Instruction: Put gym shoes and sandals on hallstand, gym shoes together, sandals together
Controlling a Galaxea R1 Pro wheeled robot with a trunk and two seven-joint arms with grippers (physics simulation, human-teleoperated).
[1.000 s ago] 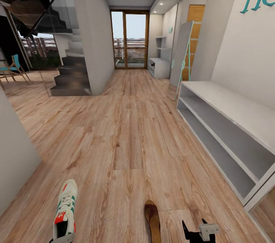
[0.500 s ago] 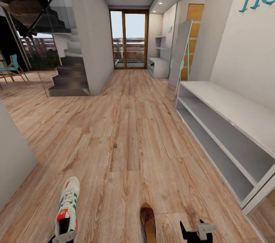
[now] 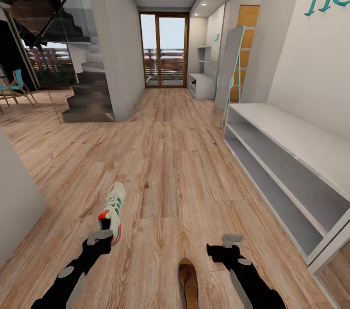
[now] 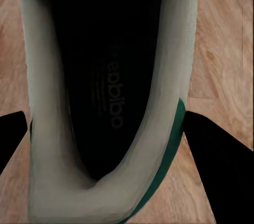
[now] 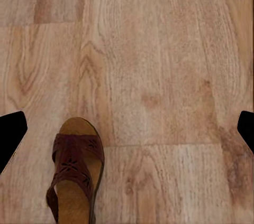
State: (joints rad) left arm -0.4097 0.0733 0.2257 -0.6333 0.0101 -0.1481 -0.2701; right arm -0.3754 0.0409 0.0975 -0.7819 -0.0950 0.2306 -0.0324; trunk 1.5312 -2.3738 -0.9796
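Observation:
My left gripper (image 3: 99, 237) is shut on the heel of one off-white gym shoe (image 3: 112, 211) with green stripes and a red heel, held above the corridor floor (image 3: 165, 168), toe pointing away. In the left wrist view the shoe's dark opening (image 4: 106, 92) sits between both black fingers (image 4: 217, 155). One brown sandal (image 3: 188, 281) lies on the planks, left of my right gripper (image 3: 228, 245), which is open and empty; its wrist view shows the sandal (image 5: 74, 179). The pale grey hallstand (image 3: 291, 134) runs along the right wall. The other shoe and sandal are out of view.
A grey wall corner (image 3: 14, 202) stands close at the left. Dark stairs (image 3: 90, 100) and a pillar (image 3: 116, 46) lie ahead left. A leaning mirror (image 3: 231, 71), a white unit with wall shelves (image 3: 203, 85) and glass doors (image 3: 164, 51) close off the far corridor.
My left arm has risen into view, lifting the gym shoe off the floor and carrying it forward. The right arm has also come up and forward. The sandal has stayed where it was.

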